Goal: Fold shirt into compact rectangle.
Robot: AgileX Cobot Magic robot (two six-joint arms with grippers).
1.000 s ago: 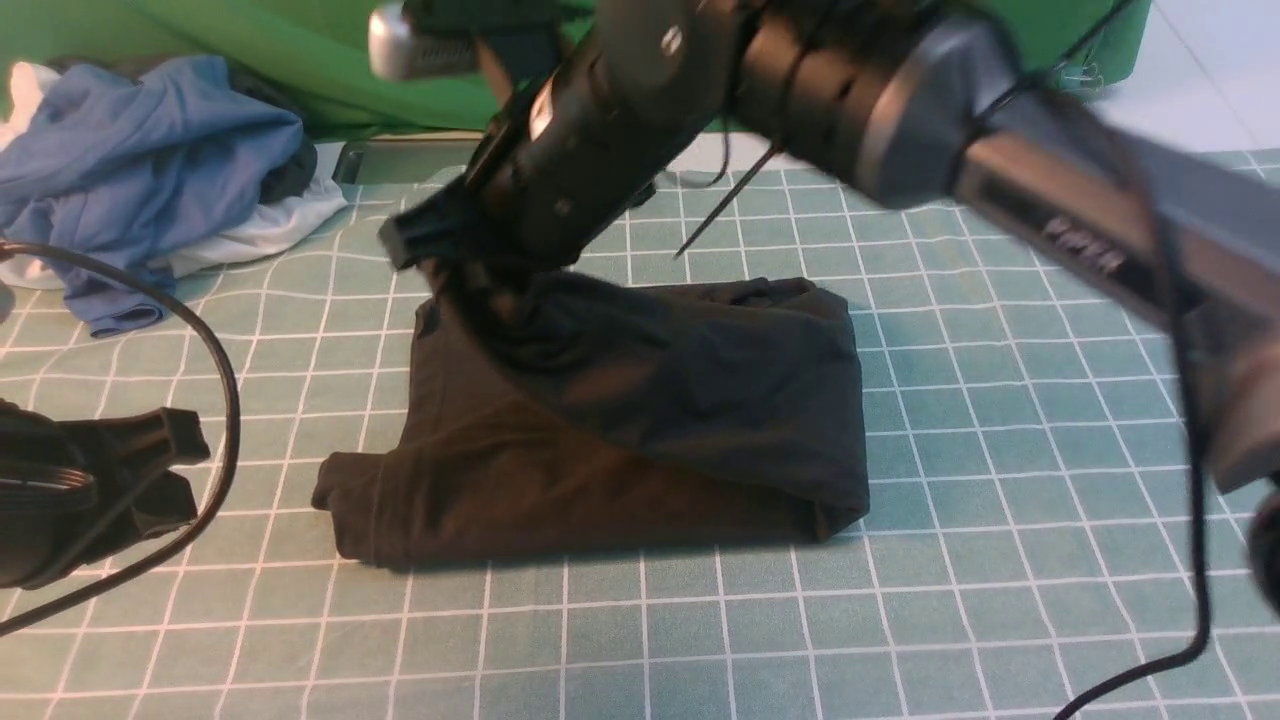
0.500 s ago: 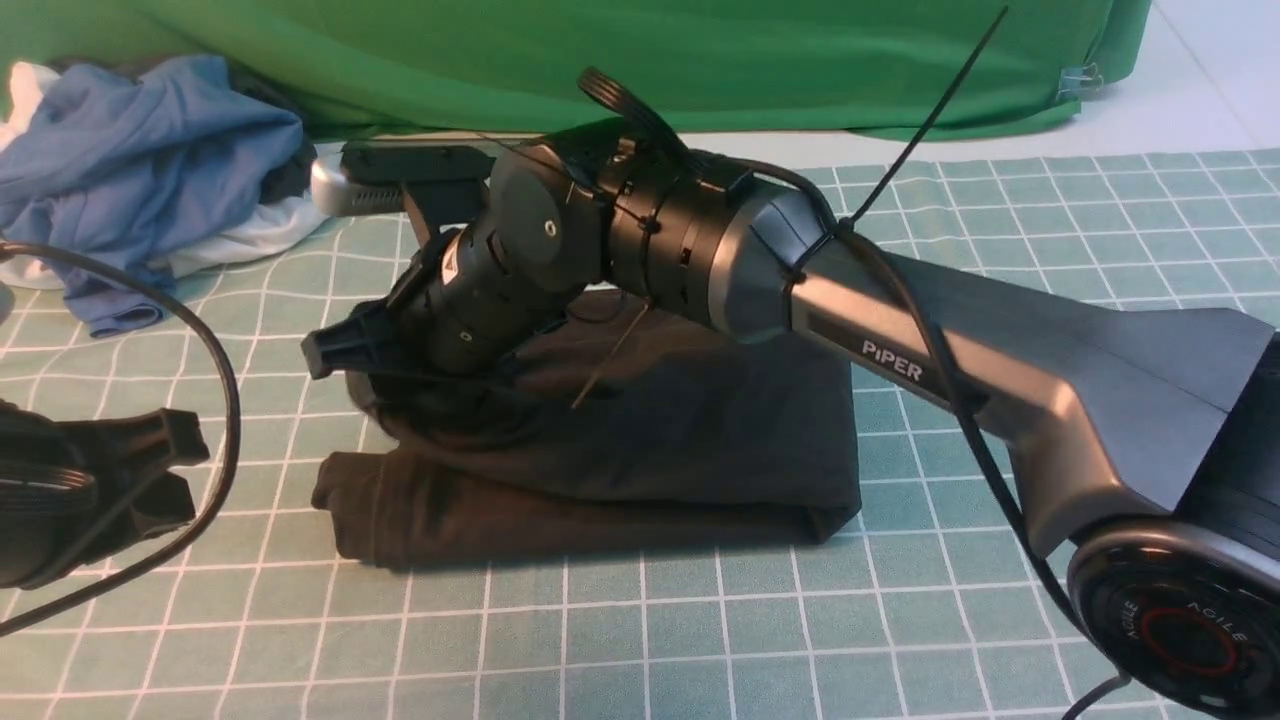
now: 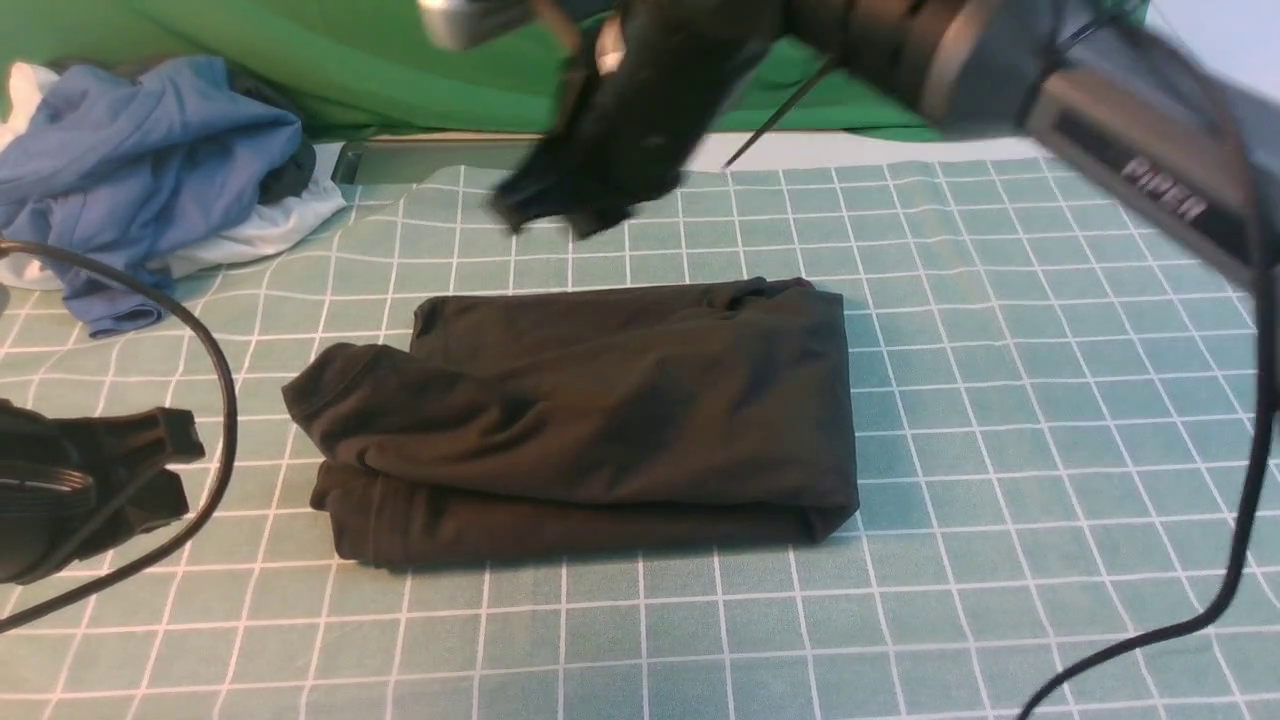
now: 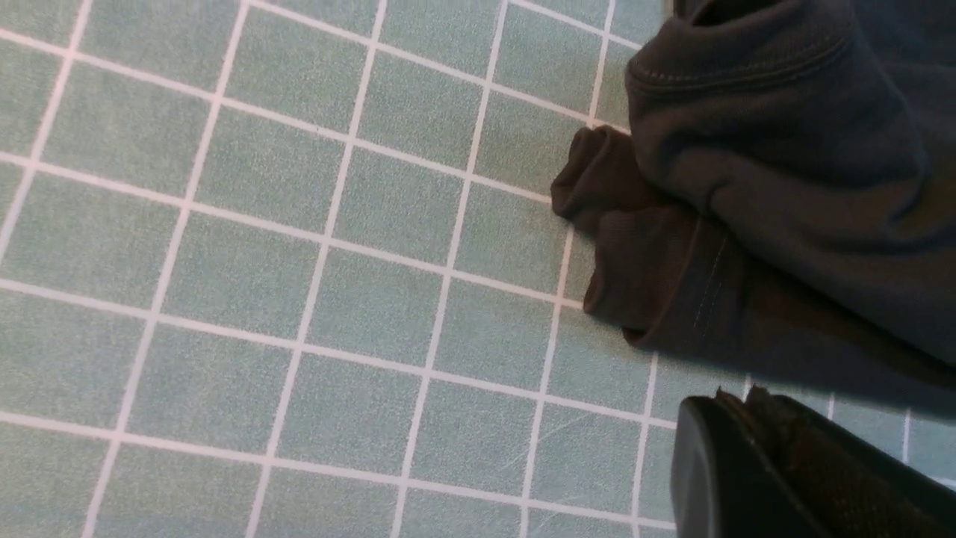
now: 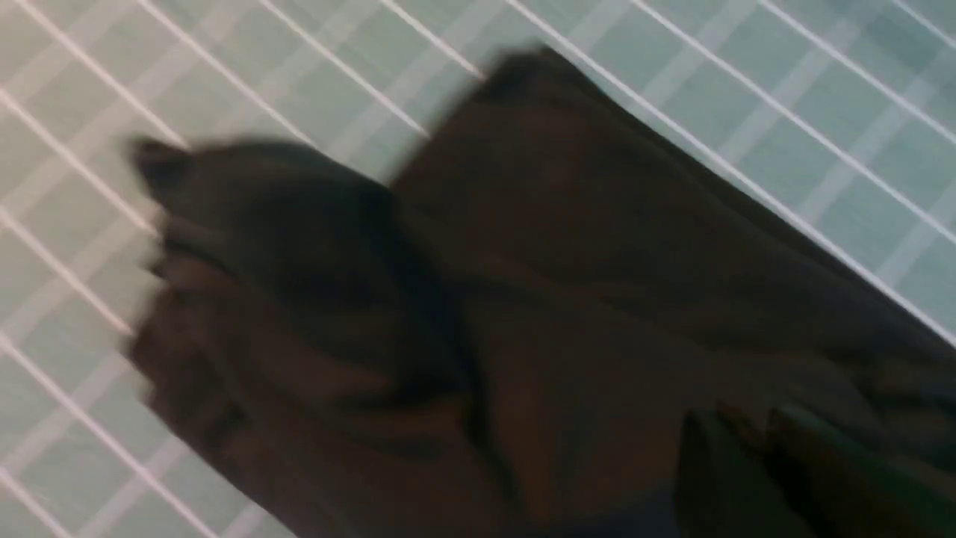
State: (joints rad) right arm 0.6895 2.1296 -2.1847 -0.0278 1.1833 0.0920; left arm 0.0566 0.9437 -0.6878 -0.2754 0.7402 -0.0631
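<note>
"Where's the shirt [image 3: 640, 430]?"

"On the gridded worktop [image 3: 1000, 560], left of centre, in a partly folded band. Its right edge is fairly straight, but the left end is rumpled, and an under layer sticks out along the near edge."

"How much room around it?"

"Plenty of open grid to its right, a broad strip on the near side, and a narrower one between its far edge and the green cloth [image 3: 250, 30]."

"And the hands?"

"The left hand [image 4: 736, 400] is shut, its fingertips together, apart from the shirt's left end. The right hand [image 5: 747, 426] is raised toward the far side, clear of the fabric. It's blurred, but its tips look slightly apart, still closing, with nothing visible between them."

"Anything farther out?"

"A heap at the far left corner: the blue garment [image 3: 170, 150] on top, the white garment [image 3: 280, 225] spilling out beneath, and a dark garment [image 3: 290, 170] between."
</note>
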